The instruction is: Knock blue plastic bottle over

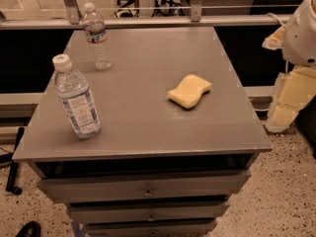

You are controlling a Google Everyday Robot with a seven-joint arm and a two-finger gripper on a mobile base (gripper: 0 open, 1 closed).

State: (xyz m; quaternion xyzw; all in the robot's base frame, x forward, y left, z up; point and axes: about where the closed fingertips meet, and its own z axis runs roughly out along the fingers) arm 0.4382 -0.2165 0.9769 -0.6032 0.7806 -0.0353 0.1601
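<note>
The blue plastic bottle (pixel 76 100) is clear, with a white cap and a pale blue-and-white label. It stands upright near the front left corner of the grey cabinet top (pixel 148 127). My gripper (pixel 290 100) hangs at the right edge of the view, beyond the cabinet's right side and far from the bottle. It touches nothing on the top. The white arm housing (pixel 302 31) sits above it.
A second clear bottle with a red-and-white label (pixel 96 36) stands upright at the back left. A yellow sponge (pixel 190 91) lies right of centre. Drawers (pixel 145 189) sit below the top. A railing (pixel 148 21) runs behind the cabinet.
</note>
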